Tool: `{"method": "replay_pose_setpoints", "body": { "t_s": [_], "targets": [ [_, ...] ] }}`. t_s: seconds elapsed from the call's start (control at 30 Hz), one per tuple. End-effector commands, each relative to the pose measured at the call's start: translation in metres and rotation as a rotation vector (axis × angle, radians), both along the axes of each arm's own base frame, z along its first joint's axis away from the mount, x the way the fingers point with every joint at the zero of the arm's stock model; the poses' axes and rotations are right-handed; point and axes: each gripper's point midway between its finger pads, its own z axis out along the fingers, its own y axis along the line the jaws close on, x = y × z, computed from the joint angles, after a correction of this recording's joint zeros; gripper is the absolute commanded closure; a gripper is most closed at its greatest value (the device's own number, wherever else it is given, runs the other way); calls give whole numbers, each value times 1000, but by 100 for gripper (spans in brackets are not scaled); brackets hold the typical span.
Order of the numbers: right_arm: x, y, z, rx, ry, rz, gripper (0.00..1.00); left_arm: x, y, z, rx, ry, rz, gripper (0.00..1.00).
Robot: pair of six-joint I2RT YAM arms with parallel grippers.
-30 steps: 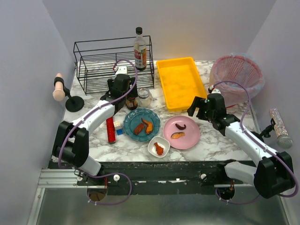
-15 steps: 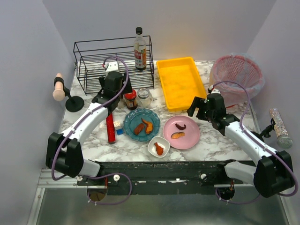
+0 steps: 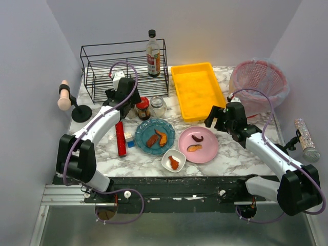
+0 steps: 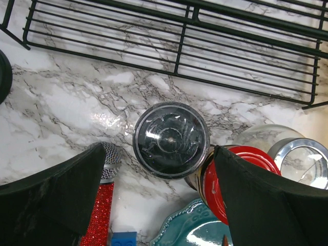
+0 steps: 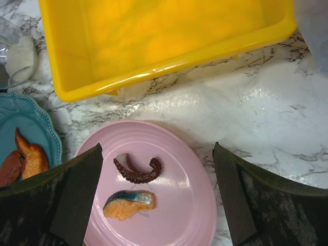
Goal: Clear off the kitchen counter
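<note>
Table [image 3: 241, 154]: white marble top with grey veins, spanning the scene ahead of both arm bases, laden.
Left tool [image 4: 159, 147]: spread wide, holding nothing, above a black-lidded jar [image 4: 170, 139] towards the far-left corner, in front of the wire rack [image 4: 179, 31]; red-lidded jar [image 4: 241, 177] just beside it.
Right tool [image 5: 158, 145]: wide, empty, over the pink plate [image 5: 179, 215], between the yellow tray [image 5: 154, 41] and the near edge.

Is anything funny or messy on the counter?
Yes. A red glittery microphone lies flat on the kitchen counter near the blue plate. It looks odd there among the food dishes and jars. Nothing looks spilled or broken.
</note>
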Motion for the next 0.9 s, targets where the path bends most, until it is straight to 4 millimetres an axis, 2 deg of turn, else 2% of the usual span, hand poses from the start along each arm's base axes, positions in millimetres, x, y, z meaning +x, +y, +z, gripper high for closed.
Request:
{"method": "replay_pose_setpoints", "body": {
  "t_s": [0.0, 0.27, 0.53, 0.87],
  "targets": [
    [-2, 3, -3, -5, 11, 21, 4, 4, 3, -6, -20, 18, 55, 1],
    [-4, 0, -3, -13, 6, 15, 4, 16, -2, -21, -88, 37, 82, 1],
    [-4, 0, -4, -11, 9, 13, 4, 17, 1, -35, -72, 70, 100, 2],
    [-4, 1, -4, -8, 9, 14, 4, 19, -1, -45, -67, 90, 75, 21]
  ]
}}
